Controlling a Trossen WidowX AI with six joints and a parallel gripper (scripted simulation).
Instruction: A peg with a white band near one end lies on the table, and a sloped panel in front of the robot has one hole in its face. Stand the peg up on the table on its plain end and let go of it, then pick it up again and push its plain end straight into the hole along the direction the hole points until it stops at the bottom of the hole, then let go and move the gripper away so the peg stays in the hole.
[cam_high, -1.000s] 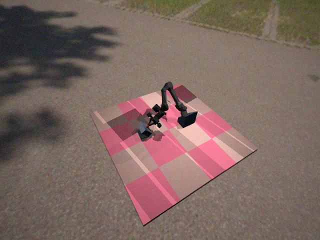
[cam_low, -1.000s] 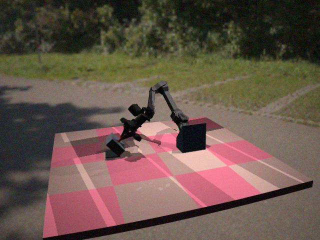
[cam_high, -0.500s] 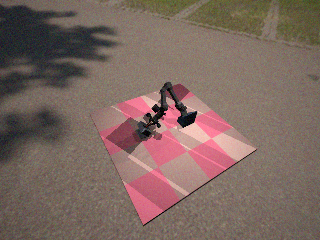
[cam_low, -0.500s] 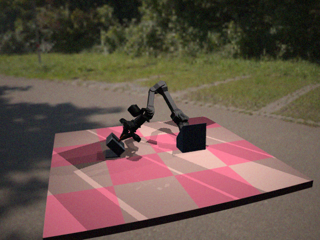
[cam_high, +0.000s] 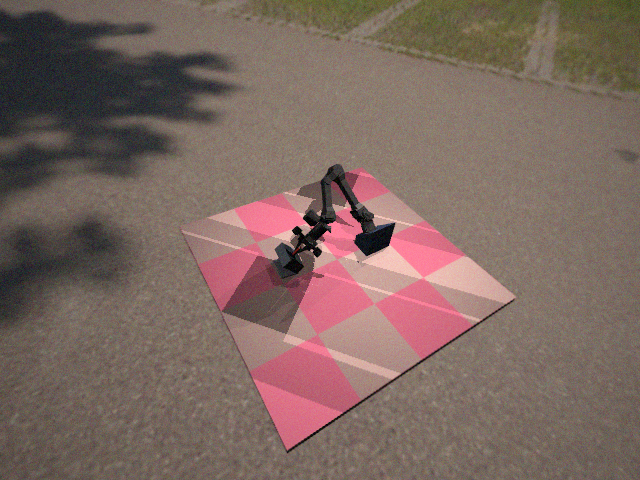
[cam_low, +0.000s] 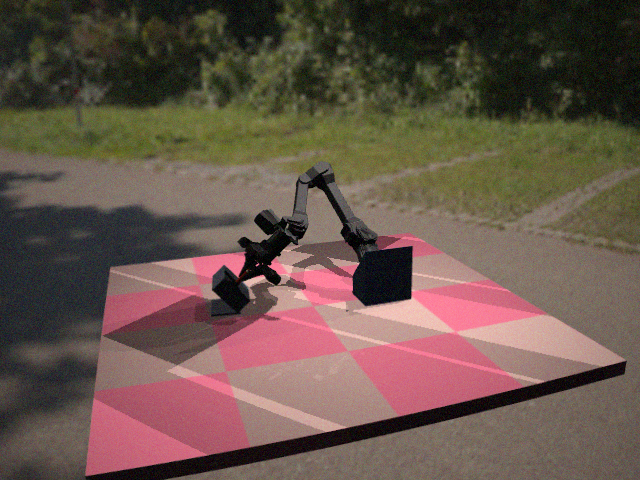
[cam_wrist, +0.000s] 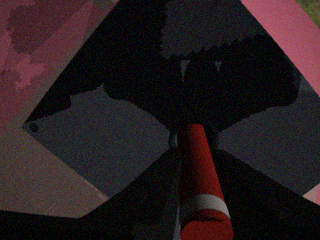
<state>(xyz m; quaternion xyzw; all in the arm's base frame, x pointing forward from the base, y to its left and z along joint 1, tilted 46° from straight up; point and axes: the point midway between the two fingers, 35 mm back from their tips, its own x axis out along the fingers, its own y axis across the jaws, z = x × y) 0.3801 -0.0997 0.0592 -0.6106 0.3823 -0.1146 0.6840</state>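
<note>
The red peg (cam_high: 295, 252) (cam_low: 241, 277) (cam_wrist: 199, 162) is tilted, with its white band near the end closest to the wrist camera. My gripper (cam_high: 298, 249) (cam_low: 244, 272) (cam_wrist: 194, 159) is shut on the peg, its dark fingers on both sides of it. The sloped panel (cam_high: 293, 265) (cam_low: 233, 296) (cam_wrist: 120, 142) is a dark grey block with its face toward the gripper. In the wrist view, the peg's plain end lies over the hole's dark round rim (cam_wrist: 173, 140) and hides most of the hole. I cannot tell whether the end is inside or how deep.
A dark blue upright panel (cam_high: 375, 240) (cam_low: 385, 276) stands beside the arm's base. The table (cam_high: 338, 304) (cam_low: 289, 335) has a pink and beige checkered top. Dark shadow covers much of the sloped face around the hole. A small dark dot (cam_wrist: 33, 127) marks one corner of that face.
</note>
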